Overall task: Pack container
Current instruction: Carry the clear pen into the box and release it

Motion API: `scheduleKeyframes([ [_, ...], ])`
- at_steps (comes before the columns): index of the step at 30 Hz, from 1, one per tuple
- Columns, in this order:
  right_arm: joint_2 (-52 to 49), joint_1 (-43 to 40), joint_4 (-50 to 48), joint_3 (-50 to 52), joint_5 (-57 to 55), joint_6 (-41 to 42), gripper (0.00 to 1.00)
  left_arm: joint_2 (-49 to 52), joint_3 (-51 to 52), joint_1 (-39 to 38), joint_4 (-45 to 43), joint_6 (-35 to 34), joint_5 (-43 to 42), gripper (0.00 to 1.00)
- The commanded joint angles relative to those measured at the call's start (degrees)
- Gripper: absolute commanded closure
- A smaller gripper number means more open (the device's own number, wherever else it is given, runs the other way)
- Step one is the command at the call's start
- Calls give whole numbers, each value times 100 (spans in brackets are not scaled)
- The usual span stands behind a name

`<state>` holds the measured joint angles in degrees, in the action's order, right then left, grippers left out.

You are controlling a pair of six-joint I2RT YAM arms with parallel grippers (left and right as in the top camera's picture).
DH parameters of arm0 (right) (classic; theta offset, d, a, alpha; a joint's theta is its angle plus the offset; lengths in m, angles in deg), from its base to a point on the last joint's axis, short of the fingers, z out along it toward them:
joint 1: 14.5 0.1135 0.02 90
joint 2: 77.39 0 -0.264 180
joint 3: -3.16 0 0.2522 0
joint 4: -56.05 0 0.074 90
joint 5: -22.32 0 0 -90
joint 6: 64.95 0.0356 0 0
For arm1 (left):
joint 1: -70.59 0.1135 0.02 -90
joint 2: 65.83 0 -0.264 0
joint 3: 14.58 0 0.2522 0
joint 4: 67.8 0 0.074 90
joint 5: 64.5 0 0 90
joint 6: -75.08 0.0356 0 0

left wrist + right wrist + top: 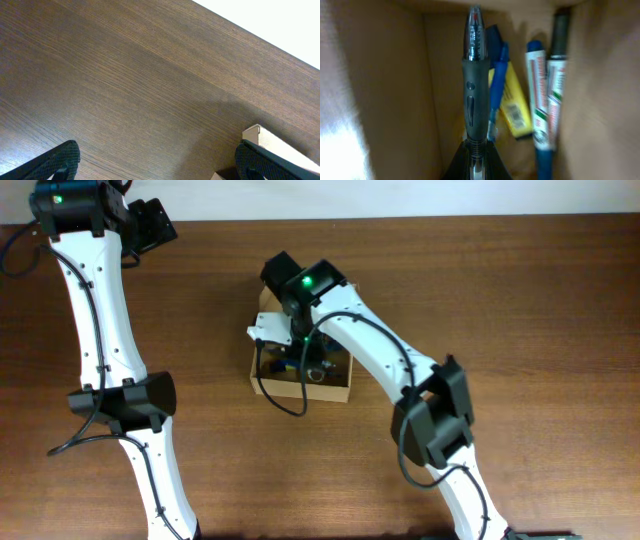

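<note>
The container (330, 391) is a tan cardboard box at the table's middle, its lid flap open at the far side. My right gripper (476, 162) is down inside it, shut on a pen (475, 75) with a dark grip and a clear barrel. In the box lie a blue pen (498, 75), a yellow highlighter (514, 107) and two markers (545, 100). The box wall (390, 90) is at the left in the right wrist view. My left gripper (157, 162) is open and empty over bare table at the far left; a corner of the box (270, 142) shows beside its right finger.
The brown wooden table (520, 300) surrounds the box. The right arm (400, 365) reaches across the box from the front right. The left arm (100, 330) runs along the table's left side. The table's far edge (260, 40) shows in the left wrist view.
</note>
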<state>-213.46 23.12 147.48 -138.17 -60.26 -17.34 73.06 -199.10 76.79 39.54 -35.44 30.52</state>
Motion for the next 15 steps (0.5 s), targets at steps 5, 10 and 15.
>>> scheduleKeyframes([
  [5, -275, -13, -2, 15, 164, 378, 95, 11, -81, 24, -7, 50, 83, 0],
  [10, 103, -13, 96, 15, -494, 763, 37, 11, -81, 24, -7, 48, 83, 0],
  [15, 1056, -66, 96, 15, -988, 1038, 36, 11, -81, 24, -7, 50, 83, 0],
])
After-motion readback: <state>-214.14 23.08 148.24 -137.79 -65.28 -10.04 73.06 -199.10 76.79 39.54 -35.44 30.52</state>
